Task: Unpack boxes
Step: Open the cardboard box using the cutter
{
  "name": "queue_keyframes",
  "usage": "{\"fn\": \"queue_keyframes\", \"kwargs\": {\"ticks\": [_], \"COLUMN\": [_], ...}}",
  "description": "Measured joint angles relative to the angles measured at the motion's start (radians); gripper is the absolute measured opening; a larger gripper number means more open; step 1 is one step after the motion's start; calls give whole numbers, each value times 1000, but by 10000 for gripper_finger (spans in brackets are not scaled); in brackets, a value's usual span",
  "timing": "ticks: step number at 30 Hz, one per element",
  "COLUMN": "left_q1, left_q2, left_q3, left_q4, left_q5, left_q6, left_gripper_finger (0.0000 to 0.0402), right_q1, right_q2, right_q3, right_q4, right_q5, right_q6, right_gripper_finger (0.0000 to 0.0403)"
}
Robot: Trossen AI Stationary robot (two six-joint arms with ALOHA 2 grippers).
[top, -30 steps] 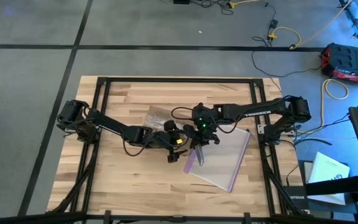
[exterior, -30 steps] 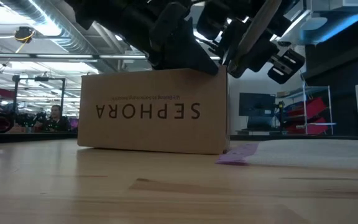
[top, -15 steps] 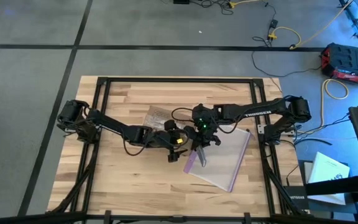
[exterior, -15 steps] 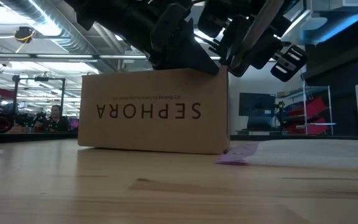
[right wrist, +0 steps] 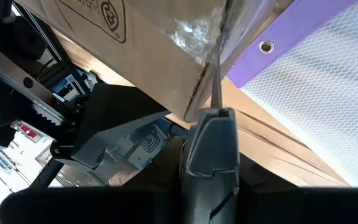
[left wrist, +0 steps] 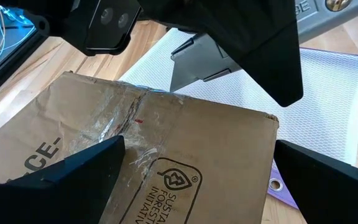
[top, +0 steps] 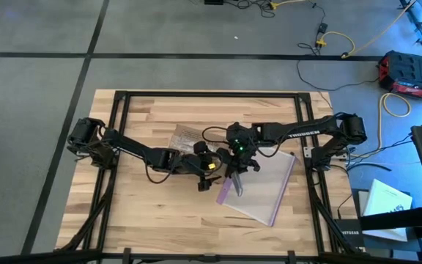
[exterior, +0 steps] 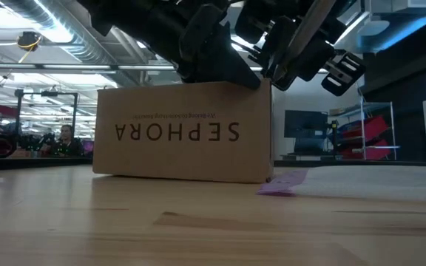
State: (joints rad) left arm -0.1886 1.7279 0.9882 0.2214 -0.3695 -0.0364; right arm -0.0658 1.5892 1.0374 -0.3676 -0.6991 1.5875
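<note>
1. Change since the earlier frames: almost none is noted. Box, bag and left arm are placed as before; in the low view only the right arm's gear above the box is seen turned very slightly.

2. Box (exterior: 183, 131): brown cardboard, set on the table (top: 130, 213) near its middle, with "SEPHORA" read upside down on the side facing the low camera. In the left wrist view the taped top seam (left wrist: 120, 121) is seen crumpled and whitened, with a printed emblem below it. From above, the box is mostly hidden under both grippers.

3. Bag (top: 262, 187): clear plastic with a purple edge, laid flat just beside the box on the right arm's side. An eyelet is seen in the purple strip (right wrist: 266, 46).

4. Left gripper (top: 209, 174): reached in from the left and held over the box top, fingers (left wrist: 73, 177) spread wide apart, one at each side of the top face. Nothing is held between them.

5. Right gripper (top: 237, 172): reached in from the right, fingers closed on a grey tool (right wrist: 209, 146). Its thin blade (right wrist: 218, 56) is pointed at the box's taped edge, where the tape crosses it.

6. Background: a person (exterior: 66, 137) is seen far off in the room beyond the table.
</note>
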Motion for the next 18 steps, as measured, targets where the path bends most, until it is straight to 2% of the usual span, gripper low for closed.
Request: {"fn": "queue_keyframes", "kwargs": {"ticks": [18], "left_q1": [-1], "left_q2": [0], "left_q3": [1], "left_q4": [-1], "left_q5": [-2], "left_q6": [-5], "left_gripper_finger": [400], "right_q1": [0], "right_q2": [-1], "right_q3": [-16], "right_q4": [11], "right_q5": [6], "right_q6": [0], "right_gripper_finger": [51]}}
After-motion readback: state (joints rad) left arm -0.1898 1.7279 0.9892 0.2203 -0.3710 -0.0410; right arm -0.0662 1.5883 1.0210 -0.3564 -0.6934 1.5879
